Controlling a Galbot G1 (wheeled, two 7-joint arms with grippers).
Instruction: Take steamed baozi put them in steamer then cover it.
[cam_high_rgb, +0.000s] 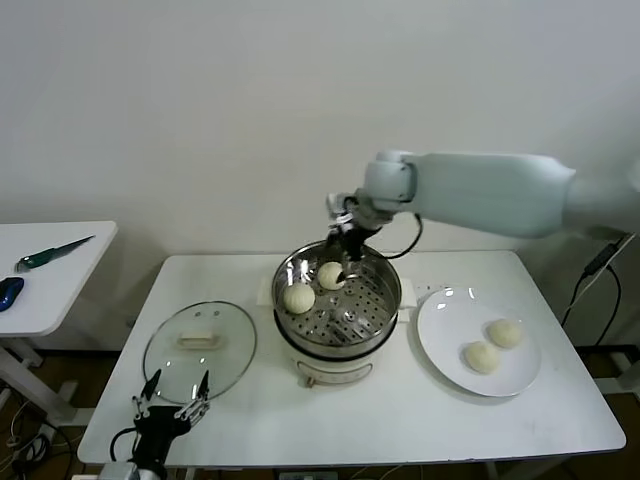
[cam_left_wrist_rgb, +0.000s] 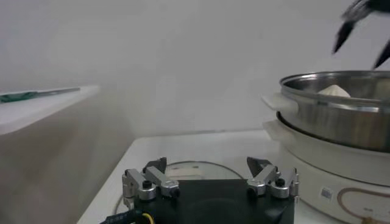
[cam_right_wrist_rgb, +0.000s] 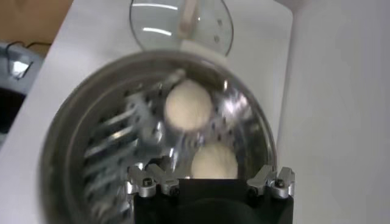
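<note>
The steamer stands mid-table, a steel pot on a cream base. Two steamed baozi lie on its perforated insert, one at the front left and one at the back. My right gripper hangs open just over the back one. In the right wrist view that baozi lies below the spread jaws of the right gripper, and the other baozi lies farther off. Two more baozi rest on the white plate. My left gripper is open near the table's front left edge.
The glass lid lies flat left of the steamer, just ahead of the left gripper. A side table at far left carries a green-handled knife. The wall stands close behind the steamer.
</note>
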